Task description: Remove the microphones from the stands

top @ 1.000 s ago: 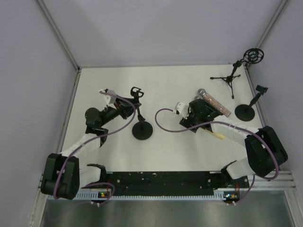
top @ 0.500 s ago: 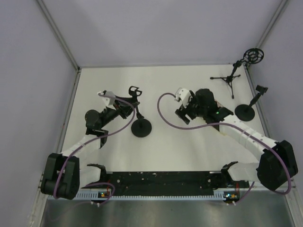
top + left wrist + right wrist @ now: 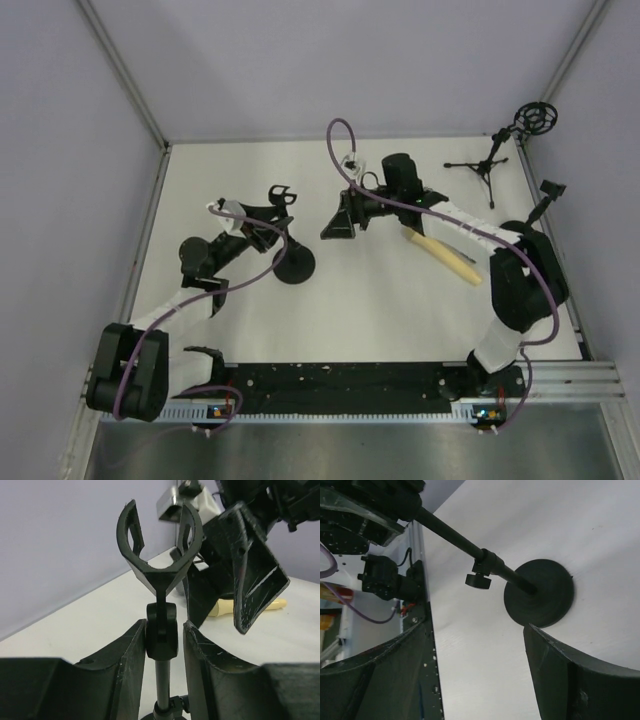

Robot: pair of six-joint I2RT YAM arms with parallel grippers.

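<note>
The black stand has a round base (image 3: pixel 293 267) and an empty clip (image 3: pixel 283 193) at its top. My left gripper (image 3: pixel 262 228) is partly open around the stand's swivel joint (image 3: pixel 161 630), just below the clip (image 3: pixel 159 545). My right gripper (image 3: pixel 337 222) is open and empty, hovering right of the clip. In the right wrist view its fingers spread wide above the stand's base (image 3: pixel 538 592) and pole (image 3: pixel 455 536). The microphone shows only partly, behind the clip and my right gripper.
A cream stick-shaped object (image 3: pixel 442 254) lies partly under the right arm. A tripod stand (image 3: pixel 487 165) with a ring mount (image 3: pixel 537 118) is at the back right. Another round-based stand (image 3: pixel 518 236) is by the right wall. A black rail (image 3: pixel 340 378) runs along the near edge.
My right arm has swung from the right side to the back middle. It was open and empty a second ago and still is now. The stand shifted slightly left.
</note>
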